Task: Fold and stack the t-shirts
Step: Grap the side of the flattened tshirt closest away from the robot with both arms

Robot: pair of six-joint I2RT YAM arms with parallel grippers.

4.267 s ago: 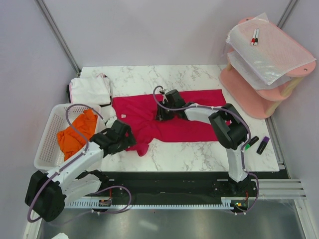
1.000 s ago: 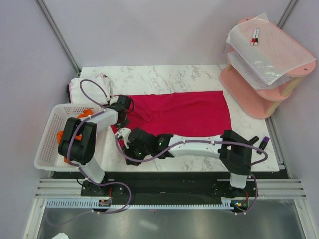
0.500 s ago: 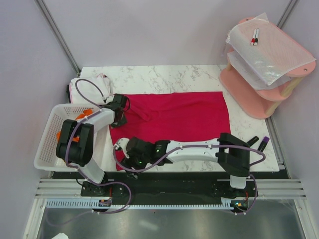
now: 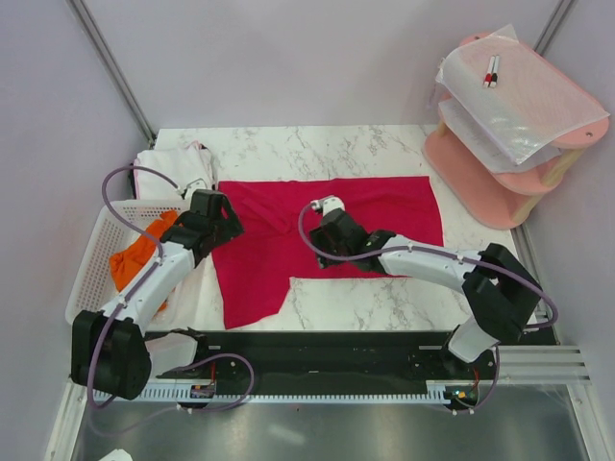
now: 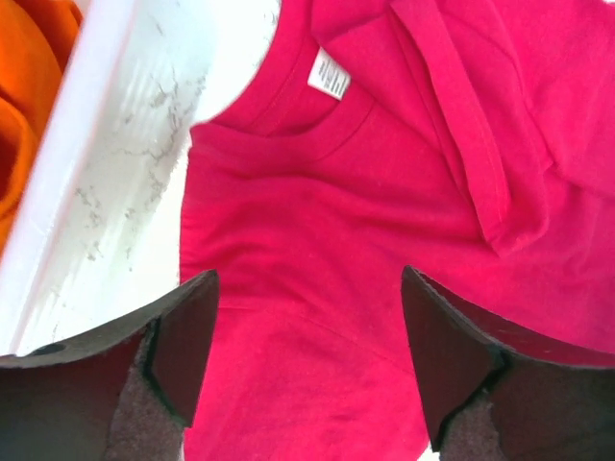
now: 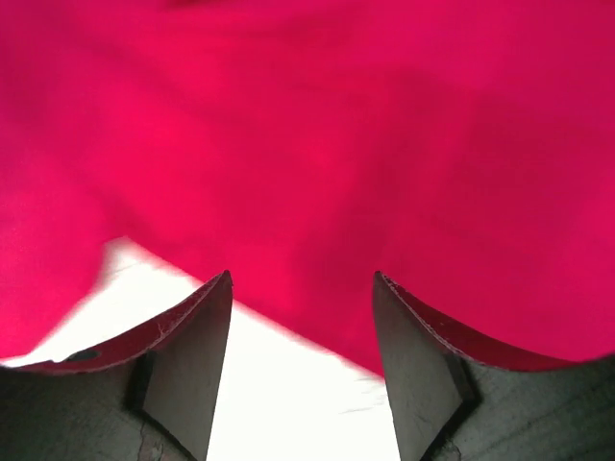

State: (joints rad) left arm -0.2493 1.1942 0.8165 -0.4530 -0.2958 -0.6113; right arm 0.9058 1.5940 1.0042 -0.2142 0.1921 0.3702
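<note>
The crimson-red t-shirt (image 4: 365,219) lies spread flat across the table, its left part reaching toward the front edge. Its collar and white label (image 5: 330,75) show in the left wrist view. My left gripper (image 4: 224,223) (image 5: 309,288) hovers open above the shirt's collar end, holding nothing. Open as well, my right gripper (image 4: 325,248) (image 6: 303,288) hangs over the shirt's front hem, with bare table below it. The white t-shirt (image 4: 173,171) sits folded at the back left. In the basket lies the crumpled orange t-shirt (image 4: 135,261) (image 5: 24,86).
A white mesh basket (image 4: 91,288) stands at the table's left edge, beside my left arm. A pink two-tier shelf (image 4: 500,182) with translucent bags stands at the back right. Markers (image 4: 498,277) lie near the right front corner.
Both grippers have opened and let go of the red shirt. My right arm swung from the front left back to the middle. My left arm drew back toward the basket.
</note>
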